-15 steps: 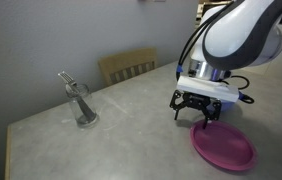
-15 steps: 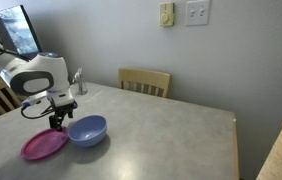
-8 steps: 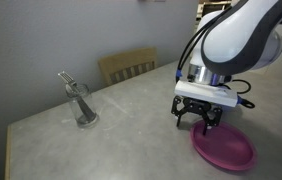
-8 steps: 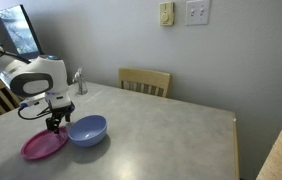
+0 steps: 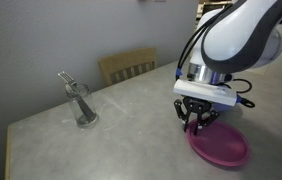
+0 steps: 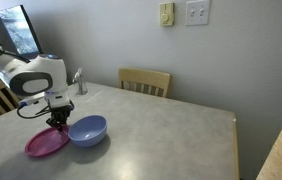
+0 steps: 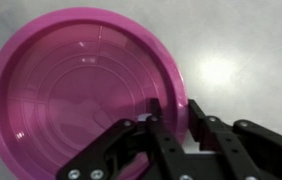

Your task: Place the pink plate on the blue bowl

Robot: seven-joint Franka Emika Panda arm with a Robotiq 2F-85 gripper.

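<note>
The pink plate (image 5: 221, 147) (image 6: 46, 142) lies flat on the grey table, close beside the blue bowl (image 6: 87, 129), which stands upright and empty. My gripper (image 5: 197, 122) (image 6: 56, 122) points straight down at the plate's edge nearest the bowl. In the wrist view the plate (image 7: 81, 90) fills the left of the picture, and my gripper (image 7: 174, 108) has one finger inside the rim and one outside, closing on it. The bowl is out of the wrist view and partly hidden in the exterior view that looks past the arm.
A clear glass with a fork (image 5: 82, 105) (image 6: 78, 82) stands farther back on the table. A wooden chair (image 5: 128, 66) (image 6: 144, 80) sits at the table's far side. The table edge (image 5: 11, 140) runs near the glass.
The jaws have come down around the plate's rim and are closing on it from wide open. The plate has shifted slightly on the table.
</note>
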